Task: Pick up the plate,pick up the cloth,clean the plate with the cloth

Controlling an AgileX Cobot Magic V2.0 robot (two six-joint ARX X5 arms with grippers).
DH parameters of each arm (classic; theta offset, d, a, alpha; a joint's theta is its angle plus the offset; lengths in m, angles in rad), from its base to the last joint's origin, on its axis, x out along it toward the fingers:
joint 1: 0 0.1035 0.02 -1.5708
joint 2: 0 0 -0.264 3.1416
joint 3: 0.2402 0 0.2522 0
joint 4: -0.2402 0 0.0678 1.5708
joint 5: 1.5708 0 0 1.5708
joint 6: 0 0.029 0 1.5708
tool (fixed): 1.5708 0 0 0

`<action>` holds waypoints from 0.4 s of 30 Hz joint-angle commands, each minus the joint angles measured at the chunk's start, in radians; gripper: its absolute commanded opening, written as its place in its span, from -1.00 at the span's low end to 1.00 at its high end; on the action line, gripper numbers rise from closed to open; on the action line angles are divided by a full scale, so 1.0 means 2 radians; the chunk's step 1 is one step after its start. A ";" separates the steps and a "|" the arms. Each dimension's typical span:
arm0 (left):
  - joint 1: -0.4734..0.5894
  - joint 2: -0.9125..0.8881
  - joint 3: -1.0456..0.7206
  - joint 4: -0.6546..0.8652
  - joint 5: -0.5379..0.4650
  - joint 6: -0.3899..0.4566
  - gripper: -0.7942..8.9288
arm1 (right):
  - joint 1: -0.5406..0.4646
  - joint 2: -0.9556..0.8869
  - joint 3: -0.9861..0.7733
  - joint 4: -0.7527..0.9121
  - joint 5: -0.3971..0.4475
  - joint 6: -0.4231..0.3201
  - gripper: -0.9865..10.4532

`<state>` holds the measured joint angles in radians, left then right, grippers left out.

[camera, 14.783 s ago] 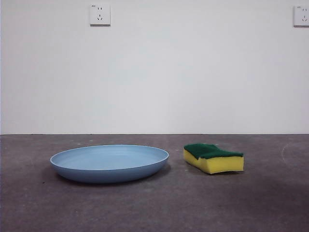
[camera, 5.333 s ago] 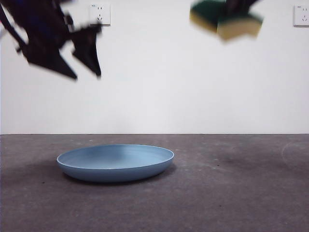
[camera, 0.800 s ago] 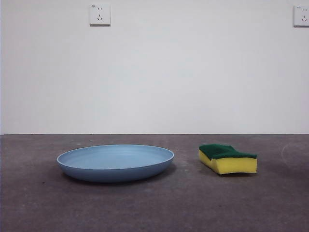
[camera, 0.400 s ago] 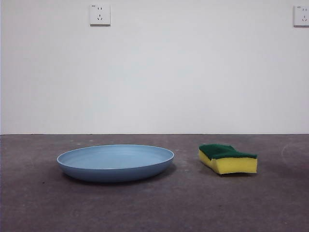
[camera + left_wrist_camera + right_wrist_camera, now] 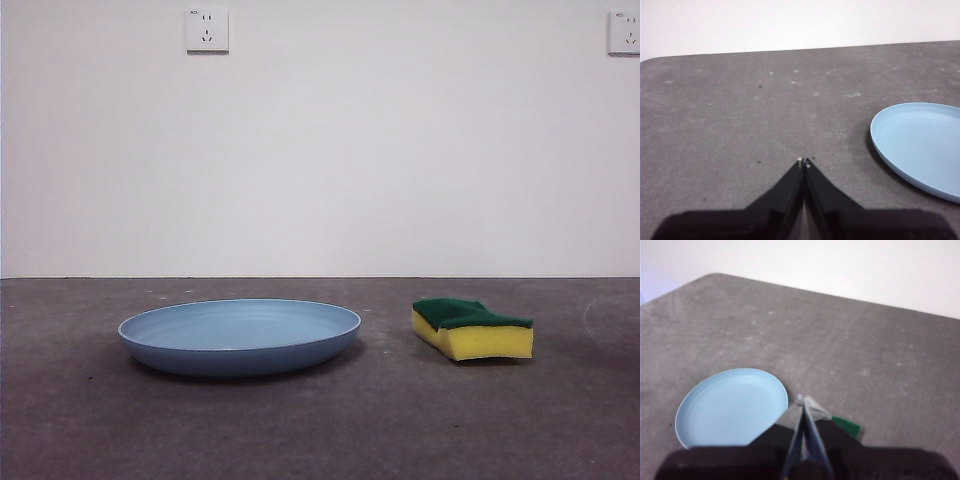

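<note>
The light-blue plate (image 5: 240, 336) lies flat on the dark grey table, left of centre in the front view. To its right rests the cloth (image 5: 471, 328), a yellow sponge block with its green layer on top. Neither arm shows in the front view. My left gripper (image 5: 803, 161) hovers shut and empty above bare table, with the plate (image 5: 920, 146) off to one side of it. My right gripper (image 5: 802, 400) is shut and empty, high above the table, with the plate (image 5: 732, 407) below on one side and a green corner of the cloth (image 5: 847, 425) peeking past its jaws.
A white wall stands behind the table with two sockets (image 5: 207, 30) (image 5: 624, 32) high up. The table's rounded back corner (image 5: 715, 276) shows in the right wrist view.
None over the last second. Since several seconds ago, the cloth has come down from the air to the table and both arms have left the front view.
</note>
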<state>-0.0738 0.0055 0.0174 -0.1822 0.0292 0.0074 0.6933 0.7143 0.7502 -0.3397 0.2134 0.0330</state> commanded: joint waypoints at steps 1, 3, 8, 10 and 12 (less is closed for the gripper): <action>0.002 -0.001 -0.007 0.001 0.000 -0.003 -0.84 | -0.001 -0.014 -0.004 0.003 0.002 -0.003 -0.83; 0.002 -0.001 -0.007 0.001 0.000 -0.003 -0.84 | -0.006 -0.021 -0.004 0.003 0.001 -0.005 -0.83; 0.002 -0.001 -0.007 0.001 0.000 -0.003 -0.84 | -0.045 -0.022 -0.008 0.004 -0.001 -0.028 -0.83; 0.002 -0.001 -0.007 0.001 0.000 -0.003 -0.84 | -0.085 -0.031 -0.018 0.007 -0.004 -0.030 -0.83; 0.002 -0.001 -0.007 0.001 0.000 -0.003 -0.84 | -0.125 -0.042 -0.034 0.014 -0.025 -0.028 -0.83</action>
<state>-0.0738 0.0055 0.0174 -0.1822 0.0292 0.0074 0.4820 0.6426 0.7052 -0.3172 0.1806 -0.0154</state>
